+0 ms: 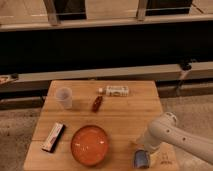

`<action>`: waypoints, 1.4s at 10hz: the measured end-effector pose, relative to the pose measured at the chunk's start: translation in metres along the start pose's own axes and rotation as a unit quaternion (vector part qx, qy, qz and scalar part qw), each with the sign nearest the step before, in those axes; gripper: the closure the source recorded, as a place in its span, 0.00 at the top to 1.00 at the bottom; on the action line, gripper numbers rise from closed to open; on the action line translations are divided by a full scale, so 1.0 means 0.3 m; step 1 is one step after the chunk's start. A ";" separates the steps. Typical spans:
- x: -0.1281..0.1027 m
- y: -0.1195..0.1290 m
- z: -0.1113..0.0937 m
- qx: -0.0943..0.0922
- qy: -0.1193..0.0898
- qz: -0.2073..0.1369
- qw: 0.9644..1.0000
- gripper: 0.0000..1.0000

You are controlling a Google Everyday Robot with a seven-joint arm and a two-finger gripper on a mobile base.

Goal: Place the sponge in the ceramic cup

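At this moment, seen from the middle of the tabletop (130, 115), the dark flat box (53, 136) lay at about 8 o'clock, near the left edge. The ceramic cup (64, 97) stood upright at about 10 o'clock, and I could see nothing inside it, as far as the view allowed. The orange bowl (90, 145) sat at about 7 o'clock, close to the front edge. A small red-brown thing (96, 103) lay near 12 o'clock, and a white bottle (116, 90) lay behind it at about 1 o'clock.

The sponge (141, 159) was at about 5 o'clock, at the front edge of the tabletop and well apart from the cup, with the bowl between them. Your gripper (142, 152) was right above the sponge, at the end of the white arm (170, 134) that reached in from the right. The arm covered it, so I could not tell whether it was spread or pinching the sponge.

For the progress, you should judge it like this: the sponge was outside the cup, so the placing was not done. The gripper was at the sponge, which fits the grasping step. Whether the grip itself was made, I could not tell. What was left, in my opinion, was the grip, unless it was already made, the carry toward 10 o'clock over the bowl, and the release above the narrow mouth of the cup.
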 end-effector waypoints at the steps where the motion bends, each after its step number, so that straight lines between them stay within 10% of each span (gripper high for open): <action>1: 0.002 0.002 -0.003 0.000 0.000 0.001 1.000 0.58; 7: 0.003 -0.003 -0.016 0.005 -0.005 0.004 1.000 0.01; 14: 0.013 -0.019 -0.080 0.011 -0.015 0.021 1.000 0.00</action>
